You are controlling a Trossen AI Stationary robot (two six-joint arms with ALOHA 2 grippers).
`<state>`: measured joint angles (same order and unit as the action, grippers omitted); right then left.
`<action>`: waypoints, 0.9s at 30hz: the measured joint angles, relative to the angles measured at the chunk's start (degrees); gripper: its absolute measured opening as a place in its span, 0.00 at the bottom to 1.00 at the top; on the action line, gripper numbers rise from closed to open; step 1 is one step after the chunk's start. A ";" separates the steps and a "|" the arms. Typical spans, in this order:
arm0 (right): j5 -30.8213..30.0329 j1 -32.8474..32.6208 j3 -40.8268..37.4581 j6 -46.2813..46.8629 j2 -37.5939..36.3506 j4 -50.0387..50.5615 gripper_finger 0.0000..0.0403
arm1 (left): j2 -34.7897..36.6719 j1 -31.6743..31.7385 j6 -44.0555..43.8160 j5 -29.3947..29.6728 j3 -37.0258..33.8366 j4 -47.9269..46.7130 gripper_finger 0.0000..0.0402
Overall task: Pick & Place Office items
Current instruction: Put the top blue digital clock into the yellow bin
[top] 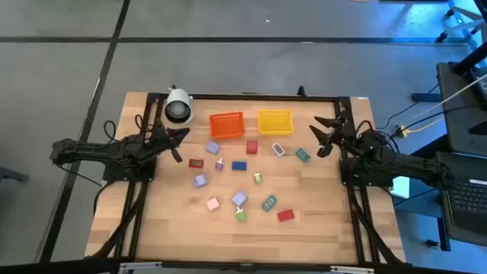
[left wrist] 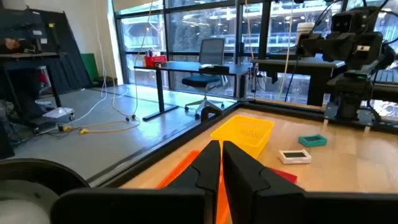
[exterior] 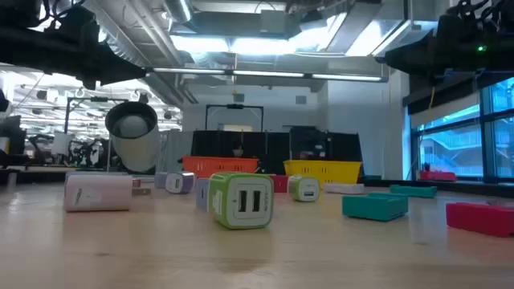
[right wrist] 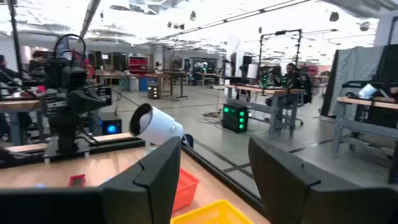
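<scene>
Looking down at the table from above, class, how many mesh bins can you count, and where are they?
2: the orange bin and the yellow bin sit side by side at the table's far edge, orange nearer the left arm. None seems hidden.

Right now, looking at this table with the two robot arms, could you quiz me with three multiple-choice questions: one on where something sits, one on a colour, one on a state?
1. Where is the orange basket?
A. Beside the yellow basket, at the table's far edge
B. At the near edge
C. Under the right arm

2. What colour is the block nearest the table's front right?
A. Green
B. Red
C. White

3. How do the tools stand?
A. Both shut
B. Left tool shut, right tool open
C. Both holding blocks

Answers: 1 A, the baskets sit side by side; 2 B, it shows red from above; 3 B, left fingers meet, right fingers gape, both empty.
</scene>
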<state>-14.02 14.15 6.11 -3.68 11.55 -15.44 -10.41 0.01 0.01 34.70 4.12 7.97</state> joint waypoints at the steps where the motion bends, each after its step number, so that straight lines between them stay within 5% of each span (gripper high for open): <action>1: -0.33 0.00 0.00 -0.15 0.00 0.04 0.48 | 0.00 0.00 -0.40 0.00 0.00 0.02 0.04; 15: -0.56 0.00 0.59 -0.15 0.02 1.00 0.48 | 0.00 0.00 0.22 3.19 0.00 -0.43 0.04; 22: -7.49 0.00 8.24 0.91 0.68 15.38 0.48 | 0.00 0.00 -0.15 3.19 0.00 -0.50 0.04; 27: -8.08 0.00 10.86 4.97 2.41 17.00 0.48 | 0.00 0.00 -0.20 3.19 0.00 -1.10 0.04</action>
<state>-22.09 14.15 16.97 1.29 13.96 1.56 -10.42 0.01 -0.19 37.89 4.12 6.87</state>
